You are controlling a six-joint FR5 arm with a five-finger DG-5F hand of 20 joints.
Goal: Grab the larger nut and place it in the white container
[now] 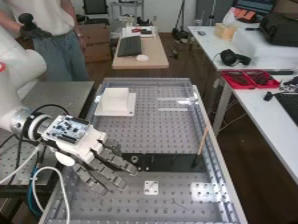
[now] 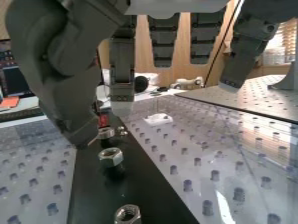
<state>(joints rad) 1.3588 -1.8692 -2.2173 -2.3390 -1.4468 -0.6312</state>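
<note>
Crowding on the black bar [image 2: 92, 192] was the risk: the robot hand [image 1: 86, 146], open and empty, could knock the smaller nut [image 2: 128, 215] or bearing [image 2: 106, 133] while grasping the larger nut [image 2: 111, 157].

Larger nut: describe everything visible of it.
The larger nut looks like shiny silver-grey metal, with flat faces round its side and a round opening in its top. It sits above the flat black bar, opening up, in a row between one round metal part and another. The dark shape beneath it could be a support or a reflection. The hand is close by but does not touch it.
</note>
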